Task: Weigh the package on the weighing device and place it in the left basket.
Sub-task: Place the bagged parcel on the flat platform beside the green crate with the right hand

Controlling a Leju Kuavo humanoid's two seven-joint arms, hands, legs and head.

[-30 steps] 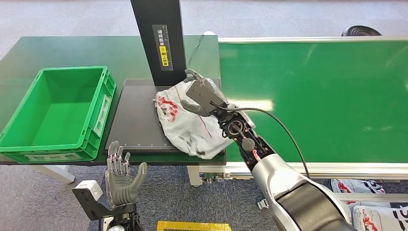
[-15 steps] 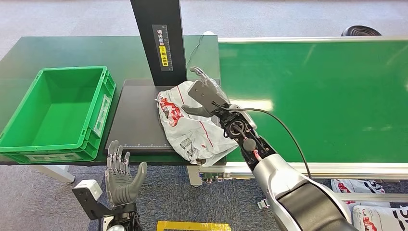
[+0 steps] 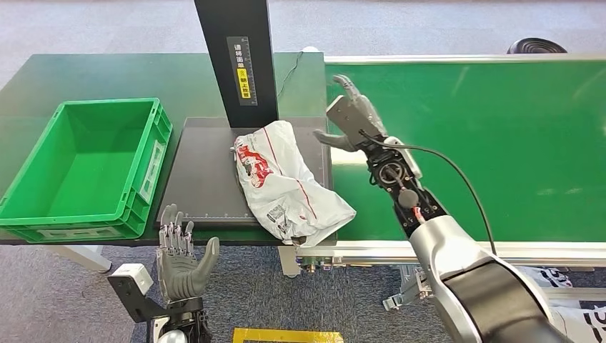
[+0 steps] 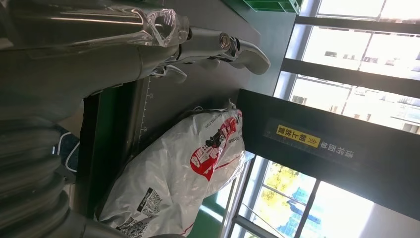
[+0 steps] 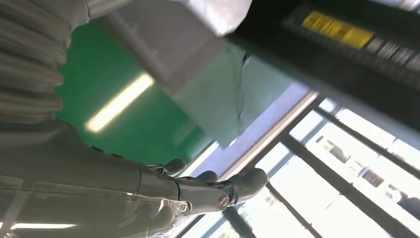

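The white package lies on the black weighing platform, its lower corner hanging over the front edge. At its 12 o'clock stands the black column; at 9, the green basket. My right hand hovers at 2 o'clock, fingers spread, holding nothing. My left hand waits below the worktop, fingers apart.

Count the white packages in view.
3: one package on the black weighing plate; two packages on the floor at lower right, partly cut off. More may be hidden.

Silver right arm, black cable, exposed dark forearm, perhaps screws, grey hands
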